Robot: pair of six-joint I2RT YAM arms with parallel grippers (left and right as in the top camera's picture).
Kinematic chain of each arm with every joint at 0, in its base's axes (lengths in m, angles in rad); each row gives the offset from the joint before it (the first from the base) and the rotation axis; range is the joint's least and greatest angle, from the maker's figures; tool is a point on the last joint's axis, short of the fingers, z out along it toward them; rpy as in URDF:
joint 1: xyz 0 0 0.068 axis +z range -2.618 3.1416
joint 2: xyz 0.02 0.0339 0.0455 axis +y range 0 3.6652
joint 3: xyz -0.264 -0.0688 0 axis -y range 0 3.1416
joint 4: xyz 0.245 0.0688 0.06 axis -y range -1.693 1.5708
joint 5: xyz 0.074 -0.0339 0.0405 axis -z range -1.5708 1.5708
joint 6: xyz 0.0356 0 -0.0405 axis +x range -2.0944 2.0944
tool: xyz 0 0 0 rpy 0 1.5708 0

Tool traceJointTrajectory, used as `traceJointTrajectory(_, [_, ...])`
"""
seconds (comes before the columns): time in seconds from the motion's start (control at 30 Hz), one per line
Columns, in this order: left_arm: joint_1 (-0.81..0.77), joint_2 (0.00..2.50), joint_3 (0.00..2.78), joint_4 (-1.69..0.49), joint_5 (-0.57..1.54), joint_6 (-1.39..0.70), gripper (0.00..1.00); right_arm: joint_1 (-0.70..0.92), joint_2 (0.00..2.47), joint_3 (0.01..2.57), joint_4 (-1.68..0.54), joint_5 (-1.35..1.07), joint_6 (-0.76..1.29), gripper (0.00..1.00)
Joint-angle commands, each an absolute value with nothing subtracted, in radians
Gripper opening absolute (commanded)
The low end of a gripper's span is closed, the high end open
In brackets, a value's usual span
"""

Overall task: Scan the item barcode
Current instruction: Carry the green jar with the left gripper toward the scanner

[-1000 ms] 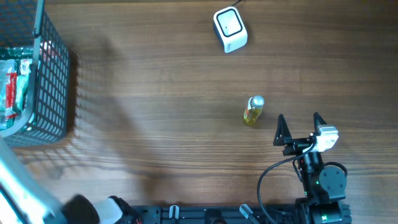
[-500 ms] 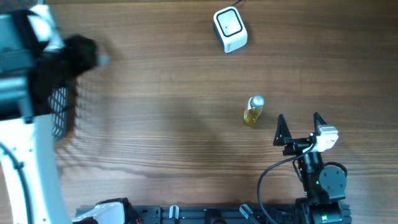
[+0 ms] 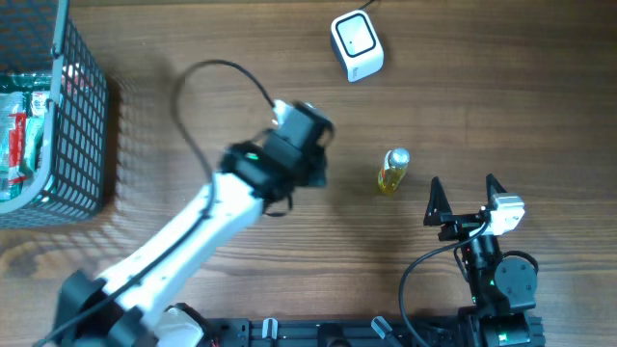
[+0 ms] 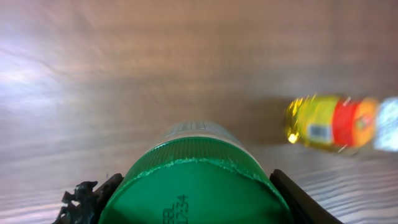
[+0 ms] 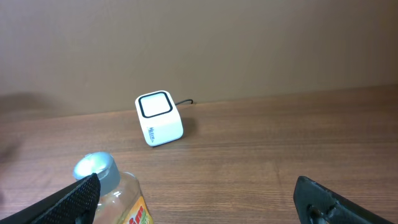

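The left gripper [image 4: 193, 198] is clamped on a green round plastic container [image 4: 198, 163], which fills the lower centre of the left wrist view. Overhead, this gripper sits at frame centre, well apart from the white cube-shaped barcode scanner [image 3: 357, 45] at upper centre. The right gripper [image 3: 465, 193], at lower right overhead, stands spread wide and holds nothing, near a yellow bottle with a silver cap [image 3: 392, 172] standing on the wooden table [image 3: 193, 125].
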State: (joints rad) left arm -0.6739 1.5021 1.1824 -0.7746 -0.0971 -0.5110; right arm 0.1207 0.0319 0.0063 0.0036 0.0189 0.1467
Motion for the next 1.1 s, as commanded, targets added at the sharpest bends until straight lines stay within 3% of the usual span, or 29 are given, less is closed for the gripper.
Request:
traceJointTrajectory(0.0, [-0.744,1.594,1.177,-0.730,-0.163,-0.570,0.40,0.117,0.031,0.005,0.007,0.005,0.160,1.00])
traceJointTrajectory(0.57, [-0.852,1.784,1.177,-0.574,-0.263,-0.765,0.45,0.117,0.031,0.005,0.007,0.006,0.160,1.00])
traceJointTrajectory(0.63, [-0.858,1.792,1.177,-0.570,-0.263,-0.765,0.50,0.117,0.031,0.005,0.007,0.005,0.160,1.00])
traceJointTrajectory(0.8, [-0.860,1.794,1.177,-0.564,-0.263,-0.764,0.78,0.117,0.031,0.005,0.007,0.006,0.160,1.00])
traceJointTrajectory(1.07, [-0.805,1.711,1.185,-0.560,-0.263,-0.764,0.93,0.117,0.031,0.005,0.007,0.005,0.160,1.00])
